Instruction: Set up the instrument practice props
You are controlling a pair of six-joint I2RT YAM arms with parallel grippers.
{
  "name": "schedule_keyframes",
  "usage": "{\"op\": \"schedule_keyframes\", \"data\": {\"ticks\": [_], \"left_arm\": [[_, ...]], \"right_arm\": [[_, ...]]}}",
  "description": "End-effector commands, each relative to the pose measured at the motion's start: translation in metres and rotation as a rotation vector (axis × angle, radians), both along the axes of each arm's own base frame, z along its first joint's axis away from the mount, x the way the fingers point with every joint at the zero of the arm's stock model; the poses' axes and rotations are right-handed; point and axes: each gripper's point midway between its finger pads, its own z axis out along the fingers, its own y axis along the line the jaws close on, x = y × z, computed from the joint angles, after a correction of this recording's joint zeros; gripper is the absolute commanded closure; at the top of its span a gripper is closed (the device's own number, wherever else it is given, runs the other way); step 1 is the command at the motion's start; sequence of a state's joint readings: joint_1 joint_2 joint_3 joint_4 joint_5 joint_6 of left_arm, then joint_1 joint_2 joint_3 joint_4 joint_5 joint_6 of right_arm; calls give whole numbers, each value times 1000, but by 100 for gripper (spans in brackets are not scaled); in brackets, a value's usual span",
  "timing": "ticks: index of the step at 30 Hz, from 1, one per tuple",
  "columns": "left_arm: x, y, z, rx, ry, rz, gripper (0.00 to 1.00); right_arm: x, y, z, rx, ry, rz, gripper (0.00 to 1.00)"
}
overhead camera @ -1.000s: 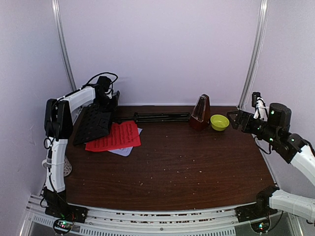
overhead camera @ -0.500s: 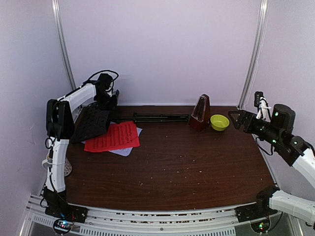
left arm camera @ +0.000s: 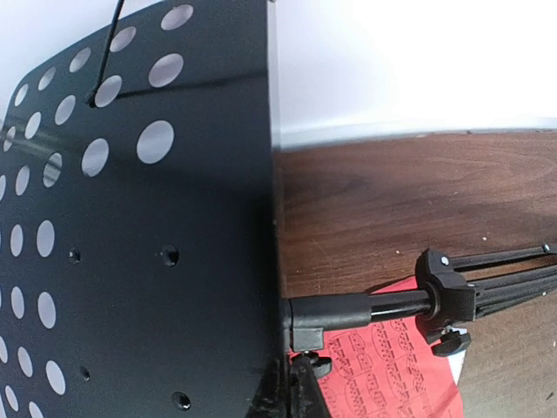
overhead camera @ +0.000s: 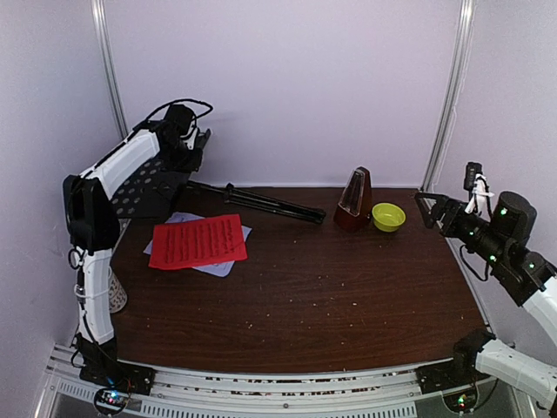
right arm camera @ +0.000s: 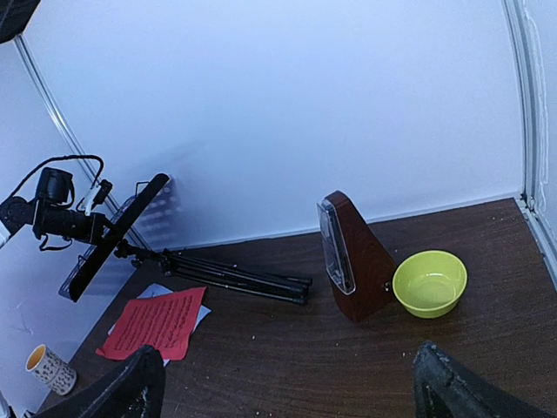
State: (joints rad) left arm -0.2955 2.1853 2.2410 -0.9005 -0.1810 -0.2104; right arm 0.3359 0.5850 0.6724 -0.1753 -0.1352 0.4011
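— Where was the left gripper [overhead camera: 193,144]?
— Clamped tight on the lower edge of the black perforated music stand's desk, up near the back wall on the left. A second before, it had been lower, with the stand's desk lying on the table [overhead camera: 348,296] and overlapping the red sheet of music [overhead camera: 198,241].
— And at this moment?
— The desk hung raised and tilted, clear of the red sheet, which lay fully uncovered on top of the white sheet [overhead camera: 218,266]. The folded tripod legs [overhead camera: 261,202] slanted down toward the brown metronome [overhead camera: 354,200]. Earlier they had lain flat along the back.
— The right gripper [overhead camera: 429,209]?
— Its jaws stood wide, holding nothing, in the air to the right of the yellow-green bowl [overhead camera: 388,216]. It had drawn back slightly to the right. The metronome and bowl had not moved.
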Motion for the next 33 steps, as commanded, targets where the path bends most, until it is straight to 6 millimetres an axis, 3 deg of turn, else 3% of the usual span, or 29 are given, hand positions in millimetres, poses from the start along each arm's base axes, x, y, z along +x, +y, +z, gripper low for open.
{"op": "schedule_keyframes", "data": {"ticks": [1, 9, 20, 25, 29, 33], "left_arm": [[-19, -15, 189, 123, -492, -91, 100], [-69, -58, 257, 291, -690, -286, 100], [-152, -108, 336, 520, -1007, -465, 100], [-195, -127, 359, 520, -1173, -566, 100], [-230, -141, 362, 491, -1299, -689, 100], [-274, -149, 365, 423, -1452, -823, 100]], "right_arm": [[-7, -12, 21, 51, -101, -51, 0], [-10, 0, 36, -50, -92, 26, 0], [3, 21, 30, -30, -13, 115, 0], [7, 54, 22, -18, 2, 294, 0], [7, 77, 23, 13, -32, 432, 0], [11, 92, 40, 58, -93, 520, 0]]}}
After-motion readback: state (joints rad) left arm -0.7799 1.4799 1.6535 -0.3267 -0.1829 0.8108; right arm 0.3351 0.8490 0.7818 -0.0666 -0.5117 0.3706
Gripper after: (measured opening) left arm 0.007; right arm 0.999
